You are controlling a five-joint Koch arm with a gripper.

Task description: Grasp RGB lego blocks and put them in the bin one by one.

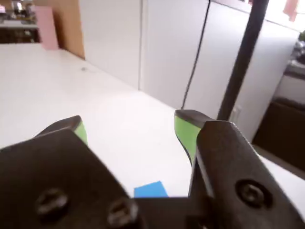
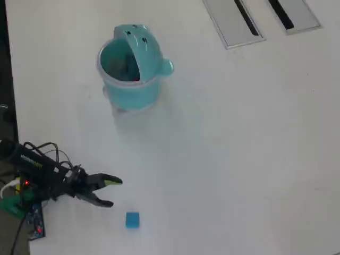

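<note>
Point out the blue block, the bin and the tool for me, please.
blue block (image 2: 132, 220): overhead view, on its top face.
bin (image 2: 139, 90): overhead view, on its outer teal wall below the rim.
tool (image 2: 115, 192): overhead view, midway between its two spread tips.

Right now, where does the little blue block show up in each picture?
Wrist view: the blue block peeks out at the bottom centre, just behind the open gripper.
Overhead view: it lies on the white table near the bottom edge, left of centre, below the gripper's tips.
Shared landmark: the gripper's green-tipped jaws.
</note>
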